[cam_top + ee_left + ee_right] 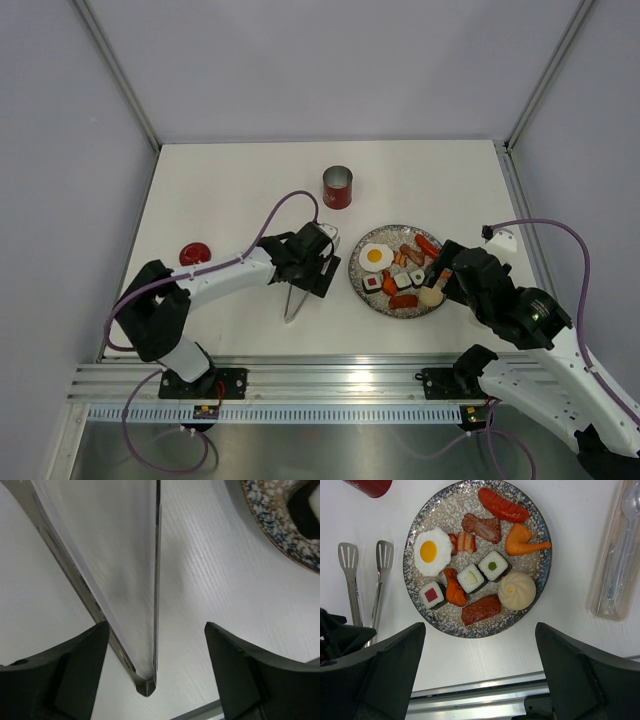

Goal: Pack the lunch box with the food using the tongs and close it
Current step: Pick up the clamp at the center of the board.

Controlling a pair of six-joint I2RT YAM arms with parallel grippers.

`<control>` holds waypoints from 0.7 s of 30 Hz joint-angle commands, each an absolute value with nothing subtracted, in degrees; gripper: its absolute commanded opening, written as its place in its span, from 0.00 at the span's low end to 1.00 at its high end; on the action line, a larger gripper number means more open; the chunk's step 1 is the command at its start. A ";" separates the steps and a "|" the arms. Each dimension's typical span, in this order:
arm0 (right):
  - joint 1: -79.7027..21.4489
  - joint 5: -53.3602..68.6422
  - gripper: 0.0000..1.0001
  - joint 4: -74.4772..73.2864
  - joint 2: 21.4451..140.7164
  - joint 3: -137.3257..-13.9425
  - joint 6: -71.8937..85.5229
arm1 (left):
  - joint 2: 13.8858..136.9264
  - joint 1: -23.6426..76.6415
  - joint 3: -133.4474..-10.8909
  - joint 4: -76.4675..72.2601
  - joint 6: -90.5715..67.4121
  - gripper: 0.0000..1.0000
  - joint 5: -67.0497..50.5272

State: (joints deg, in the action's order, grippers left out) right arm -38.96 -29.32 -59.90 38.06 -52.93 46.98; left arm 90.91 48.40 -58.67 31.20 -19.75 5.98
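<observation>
Two arms are reaching over the white table in the top view: the left gripper (312, 262) is hanging over the slim silver tongs (294, 303), and the cylindrical red lunch box (338, 187) is standing open beyond the speckled plate (356, 290). In the left wrist view, its dark fingers (75, 670) are standing wide apart on either side of the tongs' joined tip, gripping nothing. In the right wrist view, the right gripper (480, 630) is hovering wide open and empty above the toy food (430, 552).

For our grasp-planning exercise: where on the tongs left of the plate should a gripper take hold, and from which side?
Grip the tongs across both arms, partway between the joined end and the slotted heads, coming from straight above. They lie on the table in a narrow V, so fingers outside each arm should squeeze them. The left gripper straddles them, open.
</observation>
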 commanded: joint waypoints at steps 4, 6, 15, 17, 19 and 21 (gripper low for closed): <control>-39.46 -29.62 1.00 -59.77 38.67 -53.61 48.08 | 79.99 49.48 -61.18 34.27 -22.58 0.99 11.15; -39.38 -29.44 1.00 -59.42 38.85 -53.44 47.99 | 79.02 49.39 -60.73 34.72 -22.94 0.99 12.04; -39.38 -28.13 1.00 -58.18 39.73 -53.09 47.81 | 82.79 49.39 -55.03 30.68 -26.18 0.99 12.30; -39.38 -28.12 0.99 -58.36 39.29 -53.09 47.99 | 83.40 49.39 -54.06 29.28 -26.72 0.99 13.00; -39.46 -28.12 0.99 -58.54 38.94 -52.91 47.99 | 84.02 49.13 -53.00 28.48 -26.89 0.99 13.79; -39.38 -28.12 0.99 -58.62 38.59 -52.82 47.99 | 85.25 48.78 -52.04 27.16 -26.81 0.99 13.71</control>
